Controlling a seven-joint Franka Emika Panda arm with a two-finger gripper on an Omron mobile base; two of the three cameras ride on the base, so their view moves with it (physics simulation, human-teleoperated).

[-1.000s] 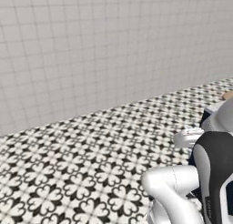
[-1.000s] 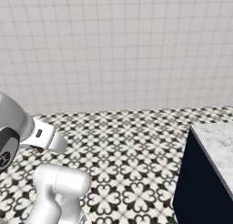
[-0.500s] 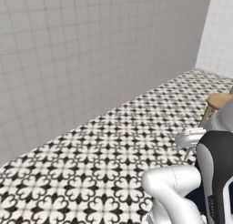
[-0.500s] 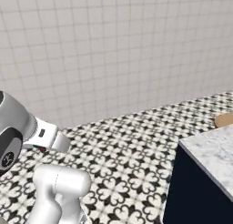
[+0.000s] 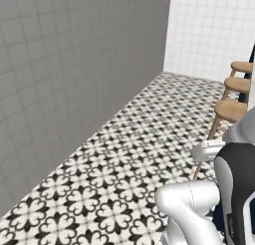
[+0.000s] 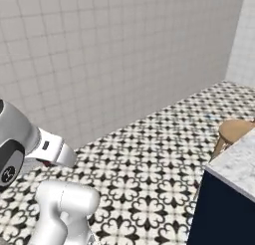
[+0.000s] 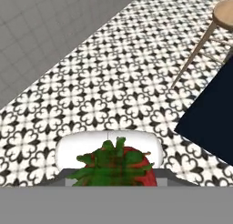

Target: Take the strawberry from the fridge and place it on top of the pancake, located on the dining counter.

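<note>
Three round wooden stools (image 5: 233,109) stand in a row at the right of the left base view, on thin splayed legs; one of them also shows in the right base view, just beside the counter (image 6: 238,164). That counter has a white-grey marbled top on a flat navy base, and its corner juts into the floor space at the lower right. In the hand view the navy base sits at the right edge, with a stool (image 7: 225,13) above it.

The floor (image 5: 134,159) is black-and-white patterned tile, bare and open from the robot out to the walls. A grey tiled wall (image 5: 74,79) closes the left side, meeting a paler tiled wall at the far corner.

The strawberry (image 7: 116,166) is red with a ragged green leafy cap, and sits at the bottom middle of the hand view, right at the gripper (image 7: 113,180). The fingertips are hidden behind the berry, so the jaws look closed on it and carry it above the floor.
</note>
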